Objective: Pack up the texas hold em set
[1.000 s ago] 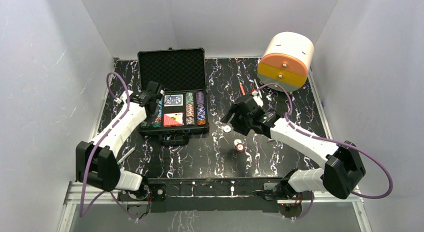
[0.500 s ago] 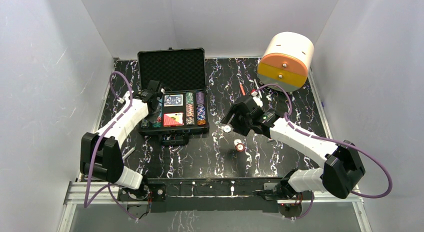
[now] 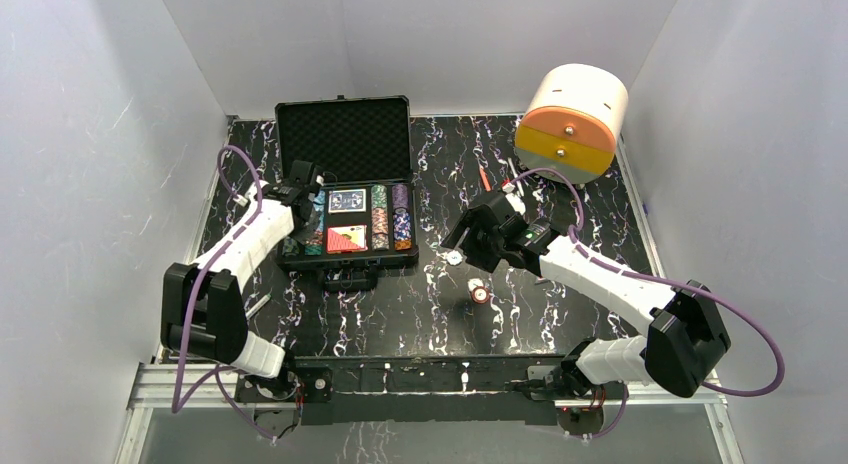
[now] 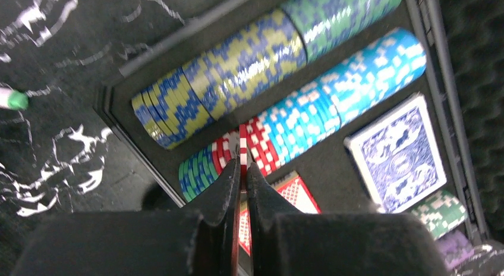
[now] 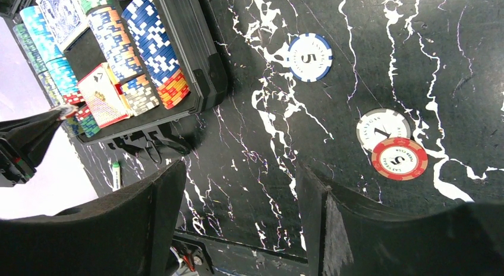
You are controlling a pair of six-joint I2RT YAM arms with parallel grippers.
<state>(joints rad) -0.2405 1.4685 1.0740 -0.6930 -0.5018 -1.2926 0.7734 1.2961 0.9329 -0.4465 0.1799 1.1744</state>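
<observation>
The black case [image 3: 345, 139] lies open at the back left, its tray holding rows of striped poker chips [image 4: 238, 62], a blue card deck [image 4: 395, 151] and a red card deck [image 4: 294, 195]. My left gripper [image 4: 242, 169] hangs over the tray's left rows [image 3: 310, 206], shut on a red-and-white chip held edge-on above the red chips [image 4: 261, 146]. My right gripper [image 5: 241, 172] stands open and empty above bare table right of the case [image 3: 462, 239]. Loose on the table lie a blue-and-white chip [image 5: 308, 57], a grey chip [image 5: 383, 127] and a red chip [image 5: 399, 159] overlapping it.
A big white-and-orange cylinder [image 3: 572, 119] stands at the back right. Thin orange and white pens [image 3: 485, 177] lie in front of it. A green-tipped pen [image 5: 116, 175] lies near the case's front left corner. White walls close in the table.
The left arm's elbow has swung in and the gripper has shifted slightly over the tray's left rows, still gripping the chip. The right gripper has narrowed a little.
</observation>
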